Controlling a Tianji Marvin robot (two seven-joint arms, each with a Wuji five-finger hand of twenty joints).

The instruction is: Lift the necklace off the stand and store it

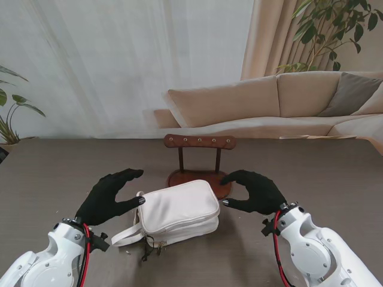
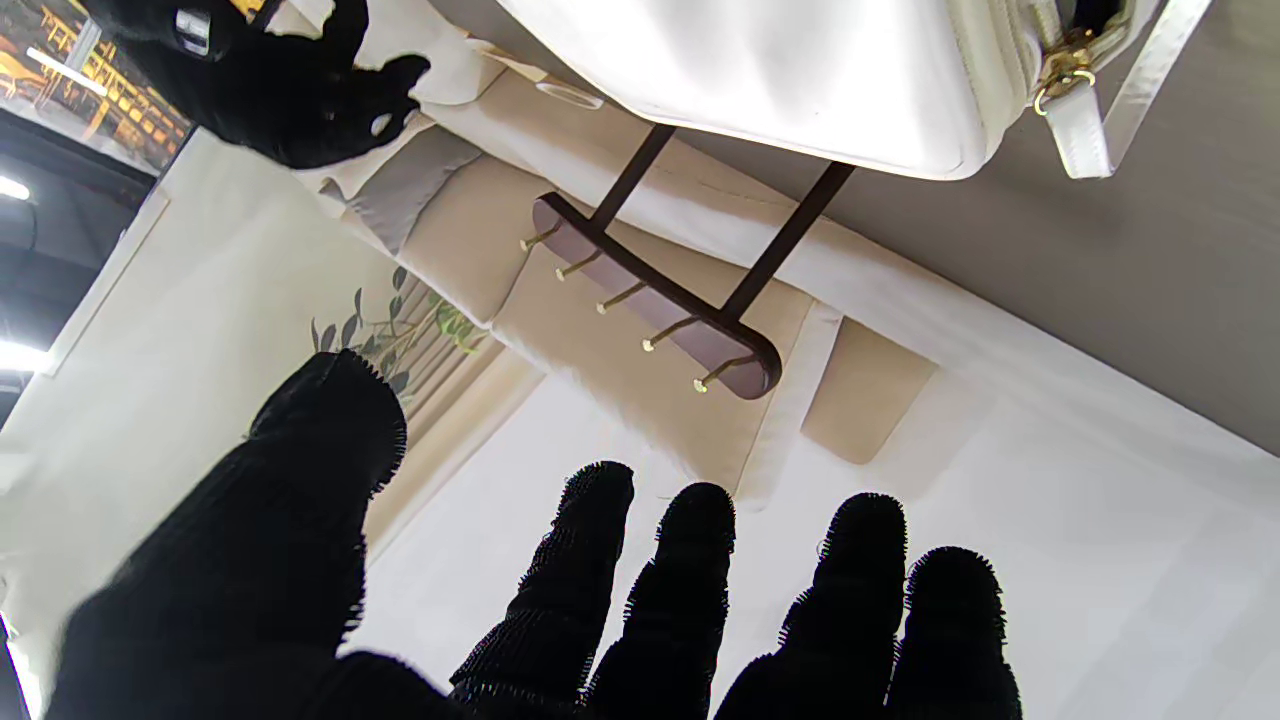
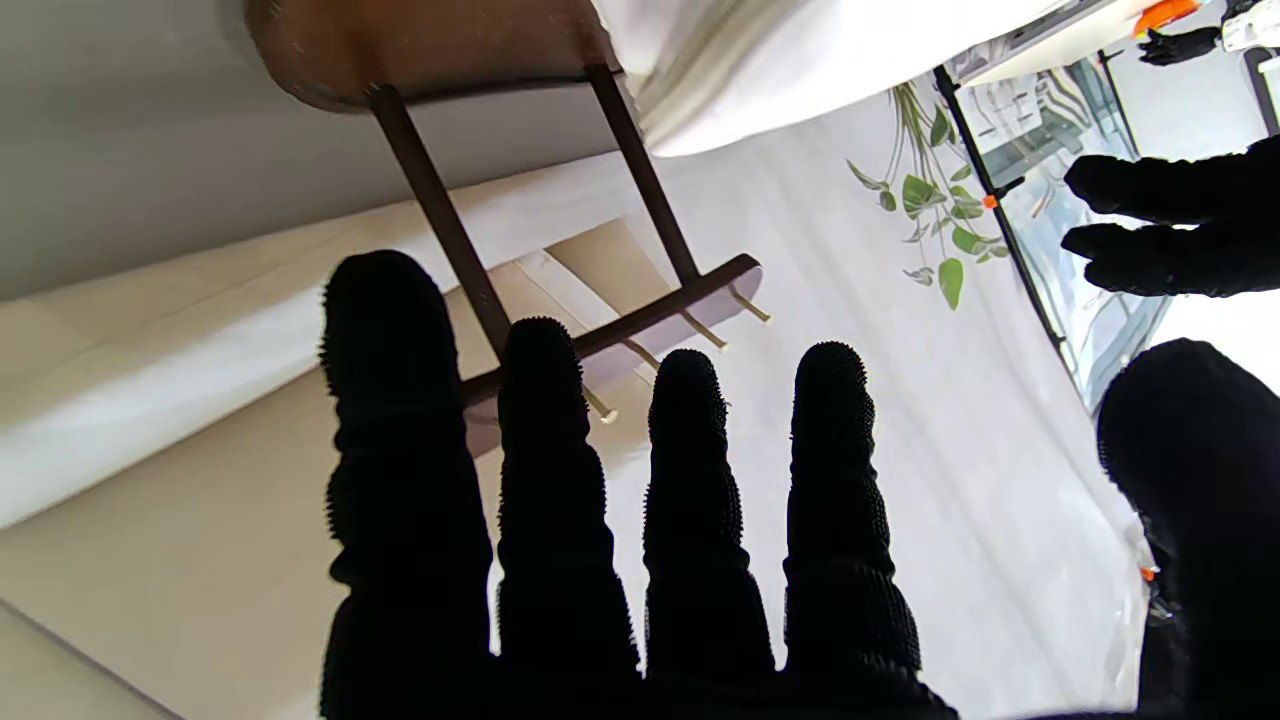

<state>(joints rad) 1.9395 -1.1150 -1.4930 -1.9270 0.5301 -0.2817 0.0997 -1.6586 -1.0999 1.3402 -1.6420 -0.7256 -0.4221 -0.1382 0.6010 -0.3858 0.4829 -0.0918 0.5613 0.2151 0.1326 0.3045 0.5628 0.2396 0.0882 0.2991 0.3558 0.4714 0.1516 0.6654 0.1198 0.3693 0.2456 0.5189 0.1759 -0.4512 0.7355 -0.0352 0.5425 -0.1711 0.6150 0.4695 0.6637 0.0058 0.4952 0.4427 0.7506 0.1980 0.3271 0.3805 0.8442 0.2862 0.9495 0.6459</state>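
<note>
Grey-brown table [image 1: 54, 173], sofa [image 1: 287, 98] and curtain behind. White bag [image 1: 179, 212] sits just in front of wooden stand [image 1: 200, 142]; left hand [image 1: 108, 197] and right hand [image 1: 254, 191] flank it, fingers spread, empty. Left wrist: stand hooks [image 2: 650, 300] bare. Right wrist: same [image 3: 690, 300]. Necklace not visible.

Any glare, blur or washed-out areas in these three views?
Stand view: even, soft light, sharp; the curtain is bright but not blown out. Left wrist view: the bag is nearly washed out, the near fingers soft. Right wrist view: fingers black silhouettes against a bright background.
</note>
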